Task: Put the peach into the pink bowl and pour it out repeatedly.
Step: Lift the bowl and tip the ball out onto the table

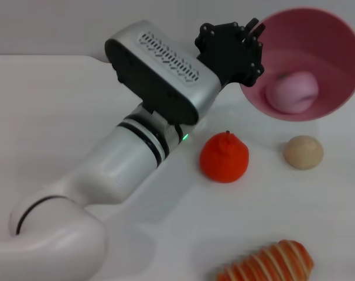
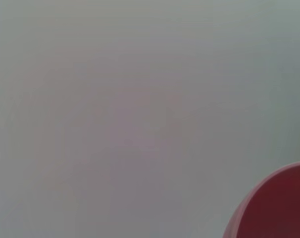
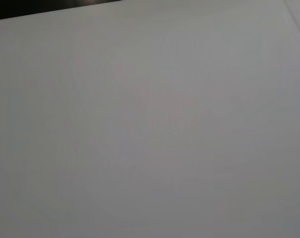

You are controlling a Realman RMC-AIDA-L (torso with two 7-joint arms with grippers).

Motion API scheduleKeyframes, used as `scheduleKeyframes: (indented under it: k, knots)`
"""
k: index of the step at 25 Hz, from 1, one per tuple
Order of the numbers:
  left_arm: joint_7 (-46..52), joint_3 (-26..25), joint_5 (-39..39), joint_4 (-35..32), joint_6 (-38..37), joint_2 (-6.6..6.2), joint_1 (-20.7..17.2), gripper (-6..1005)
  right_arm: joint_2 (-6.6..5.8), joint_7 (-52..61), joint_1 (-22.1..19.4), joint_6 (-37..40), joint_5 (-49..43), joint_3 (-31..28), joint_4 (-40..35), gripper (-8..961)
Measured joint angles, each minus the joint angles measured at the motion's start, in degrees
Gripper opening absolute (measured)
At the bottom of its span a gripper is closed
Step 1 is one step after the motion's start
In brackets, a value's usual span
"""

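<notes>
The pink bowl (image 1: 306,61) is at the far right of the head view, tipped so its opening faces the camera. The pale-pink peach (image 1: 292,91) lies inside it against the lower wall. My left arm reaches up from the lower left, and my left gripper (image 1: 251,40) is shut on the bowl's left rim. A dark-pink edge of the bowl (image 2: 278,206) shows in a corner of the left wrist view. My right gripper is out of sight; its wrist view holds bare white wall with a dark strip at the top.
On the white table (image 1: 48,117) below the bowl sit an orange-red fruit (image 1: 224,157) and a beige ball (image 1: 303,152). An orange-and-cream striped item (image 1: 271,263) lies at the near edge. My left forearm (image 1: 125,164) crosses the table's middle.
</notes>
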State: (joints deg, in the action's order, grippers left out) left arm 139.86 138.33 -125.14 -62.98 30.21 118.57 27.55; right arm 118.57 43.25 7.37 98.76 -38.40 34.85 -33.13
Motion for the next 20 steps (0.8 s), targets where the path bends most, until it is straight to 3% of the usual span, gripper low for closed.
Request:
scheduleKeyframes:
  k: [8, 20]
  knots:
    - [-0.02, 5.08, -1.34, 2.44, 13.79, -0.03, -1.75, 119, 0.0, 0.03, -0.26, 0.0, -0.1, -0.19, 0.0, 456]
    - [-0.02, 7.19, -3.01, 3.65, 20.01, 0.0, -2.79, 121, 0.06, 0.08, -0.07, 0.03, -0.11, 0.12, 0.0, 450]
